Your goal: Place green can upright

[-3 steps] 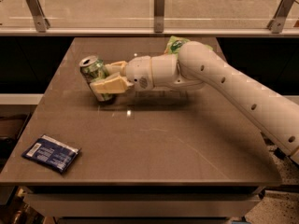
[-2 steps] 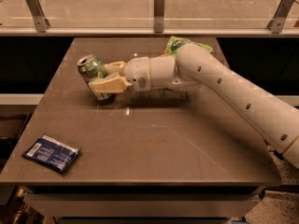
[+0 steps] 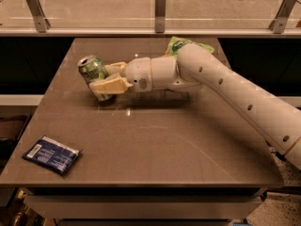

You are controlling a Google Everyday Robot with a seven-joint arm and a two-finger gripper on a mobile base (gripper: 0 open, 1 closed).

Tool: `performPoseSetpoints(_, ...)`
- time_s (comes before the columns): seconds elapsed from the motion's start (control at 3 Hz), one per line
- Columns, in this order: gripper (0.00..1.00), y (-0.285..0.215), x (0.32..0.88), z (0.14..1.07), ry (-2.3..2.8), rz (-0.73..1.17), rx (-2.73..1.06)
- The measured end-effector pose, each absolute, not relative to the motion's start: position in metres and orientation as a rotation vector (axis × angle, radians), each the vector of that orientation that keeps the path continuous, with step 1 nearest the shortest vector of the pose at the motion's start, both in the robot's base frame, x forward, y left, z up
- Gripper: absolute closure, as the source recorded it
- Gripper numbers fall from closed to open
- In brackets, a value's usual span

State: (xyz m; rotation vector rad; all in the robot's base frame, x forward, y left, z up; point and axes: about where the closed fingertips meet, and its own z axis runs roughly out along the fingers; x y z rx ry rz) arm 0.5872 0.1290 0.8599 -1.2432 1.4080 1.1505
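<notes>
The end effector (image 3: 100, 77) pinches the green can (image 3: 95, 70) around its middle, well beyond the blue packet (image 3: 51, 155), holding it tilted with its base close to the counter (image 3: 164, 140), probably so it can be stood upright.

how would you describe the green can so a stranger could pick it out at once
On the brown square table, follow the white arm to its cream two-finger gripper. Clamped there, tilted, is the small green metal can with a silver top. The green snack bag behind the arm is soft, and the dark blue packet is flat.
</notes>
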Motion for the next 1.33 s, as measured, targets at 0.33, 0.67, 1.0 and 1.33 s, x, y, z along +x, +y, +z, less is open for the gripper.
performPoseSetpoints(0.33,0.59,0.1291,0.5871,0.8602,1.408,1.151,-1.243)
performPoseSetpoints(0.67,0.36,0.1292,0.5871,0.8603,1.408,1.151,-1.243)
performPoseSetpoints(1.0,0.13,0.1293,0.5870,0.8603,1.408,1.151,-1.244)
performPoseSetpoints(1.33,0.00,0.1317,0.5859,0.8604,1.405,1.154,-1.247)
